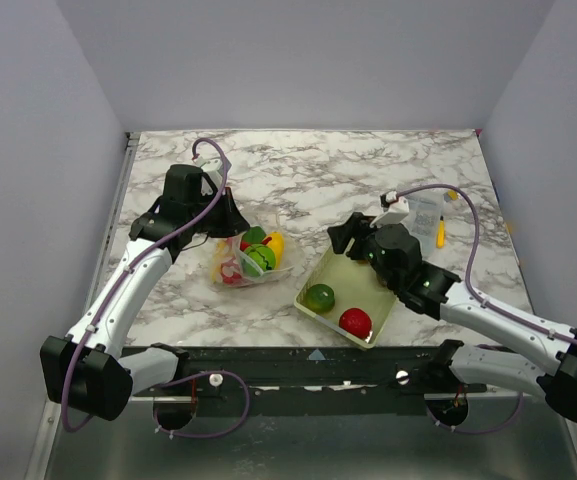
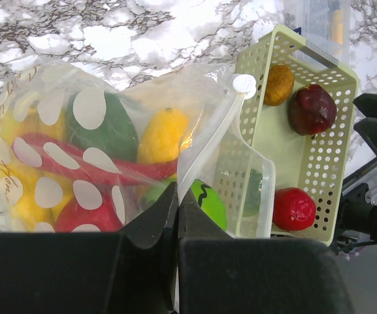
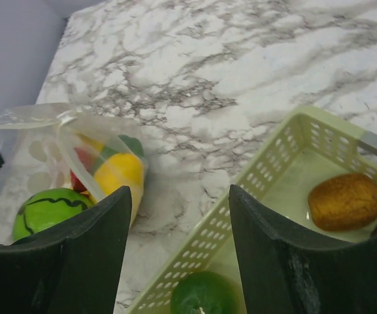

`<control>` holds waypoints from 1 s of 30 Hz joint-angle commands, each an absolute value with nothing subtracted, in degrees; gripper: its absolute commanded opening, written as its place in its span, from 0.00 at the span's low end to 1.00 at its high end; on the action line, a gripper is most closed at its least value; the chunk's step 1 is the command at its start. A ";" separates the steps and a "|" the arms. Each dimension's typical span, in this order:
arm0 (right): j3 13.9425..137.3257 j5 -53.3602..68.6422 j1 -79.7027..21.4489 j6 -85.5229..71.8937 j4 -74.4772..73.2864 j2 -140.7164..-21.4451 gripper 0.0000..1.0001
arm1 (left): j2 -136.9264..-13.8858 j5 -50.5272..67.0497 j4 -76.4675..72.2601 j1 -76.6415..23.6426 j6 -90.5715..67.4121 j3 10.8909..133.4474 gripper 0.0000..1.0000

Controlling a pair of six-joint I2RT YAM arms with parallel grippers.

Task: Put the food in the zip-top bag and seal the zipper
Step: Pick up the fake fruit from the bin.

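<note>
The zip-top bag [image 1: 236, 268] [image 2: 57, 163], clear with white dots, lies left of the basket and holds several pieces of food: a yellow one [image 2: 163, 135], a green one [image 2: 110, 127], a red one and a striped green ball [image 2: 211, 204]. My left gripper [image 2: 177, 196] [image 1: 224, 214] is shut on the bag's mouth edge, holding it up; the zipper strip [image 2: 209, 140] ends at a white slider [image 2: 244, 85]. My right gripper [image 3: 180, 191] [image 1: 342, 236] hangs open and empty over the basket's far left rim. The basket holds green [image 3: 204, 294], brown [image 3: 345, 201], dark red [image 2: 312, 109] and red [image 2: 294, 209] food.
The pale yellow-green lattice basket [image 1: 313, 278] [image 3: 286, 147] sits at the table's front middle. A rigid clear plastic box [image 1: 425, 212] with a yellow item inside stands behind the right arm. Marble table [image 1: 368, 170] stretches behind both.
</note>
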State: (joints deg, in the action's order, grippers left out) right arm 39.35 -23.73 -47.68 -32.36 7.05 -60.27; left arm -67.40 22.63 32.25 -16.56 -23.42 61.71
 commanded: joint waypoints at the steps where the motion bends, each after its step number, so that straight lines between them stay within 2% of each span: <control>1: 39.16 -32.14 -47.90 -43.22 -7.29 -58.85 0.64 | -66.45 23.36 31.47 -16.17 -23.47 61.70 0.00; 10: 47.38 -40.77 -47.95 -63.73 -27.32 -68.07 0.65 | -65.79 23.37 31.33 -16.26 -23.47 61.34 0.00; 16: 48.86 -41.99 -47.90 -69.39 -28.79 -73.84 0.65 | -65.66 23.51 31.29 -16.26 -23.51 61.17 0.00; 23: 47.78 -49.94 -47.95 -80.02 -28.66 -78.11 0.66 | -65.48 23.64 31.25 -16.26 -23.47 61.26 0.00; 30: 51.75 -55.24 -47.90 -83.94 -30.20 -85.72 0.69 | -65.69 23.73 31.29 -16.26 -23.47 61.26 0.00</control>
State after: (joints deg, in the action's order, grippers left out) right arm 48.36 -48.14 -47.68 -78.50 -27.35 -82.21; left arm -66.96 22.63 32.25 -16.56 -23.42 61.58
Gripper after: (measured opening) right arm 0.679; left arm 0.009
